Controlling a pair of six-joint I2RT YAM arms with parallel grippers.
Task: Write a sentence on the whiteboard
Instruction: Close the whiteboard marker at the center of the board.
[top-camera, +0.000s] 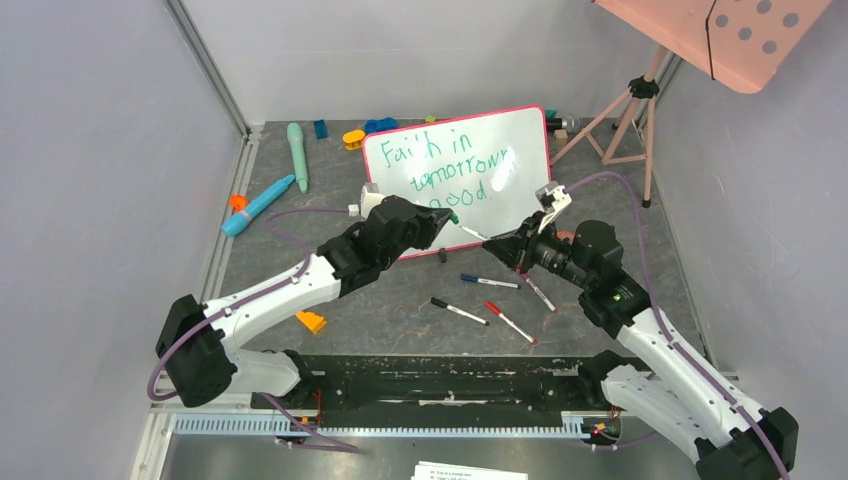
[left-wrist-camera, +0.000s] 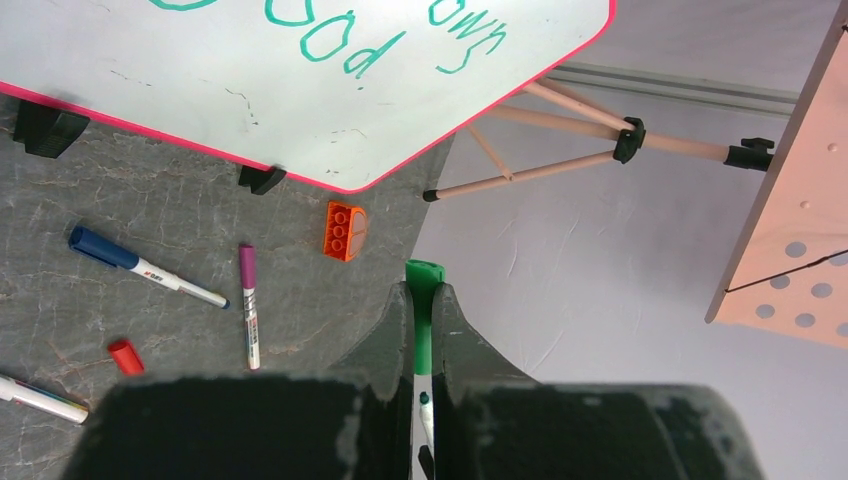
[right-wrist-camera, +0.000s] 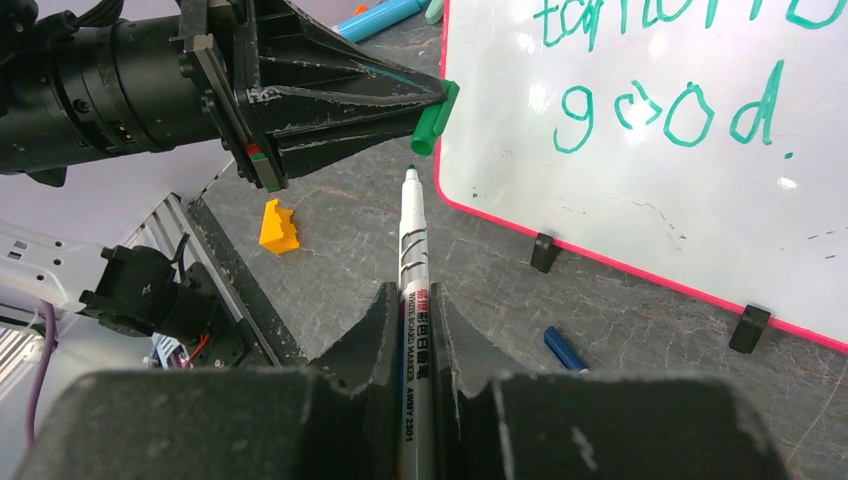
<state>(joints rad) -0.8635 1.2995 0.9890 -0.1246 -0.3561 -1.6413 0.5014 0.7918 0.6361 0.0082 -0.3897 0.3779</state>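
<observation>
The whiteboard (top-camera: 520, 140), white with a pink-red rim, stands tilted at the back of the table and also shows in both wrist views (left-wrist-camera: 250, 90) (right-wrist-camera: 640, 200). The sentence (top-camera: 450, 165) in green reads "Faith in tomorrow good." over three lines. My left gripper (top-camera: 447, 215) (left-wrist-camera: 424, 288) is shut on a green marker cap (left-wrist-camera: 424, 272) (right-wrist-camera: 434, 118) before the board's lower left corner. My right gripper (top-camera: 497, 243) (right-wrist-camera: 413, 295) is shut on a white marker (right-wrist-camera: 412, 240). The marker's bare green tip points at the cap's open end, a short gap away.
Blue (top-camera: 489, 281), black (top-camera: 458, 311), red (top-camera: 510, 322) and purple (top-camera: 540, 293) markers lie loose on the grey table in front of the board. An orange brick (top-camera: 311, 321) sits near the left arm. A tripod (top-camera: 630, 110) with a pink dotted panel (top-camera: 720, 35) stands back right. Toys (top-camera: 257, 205) lie back left.
</observation>
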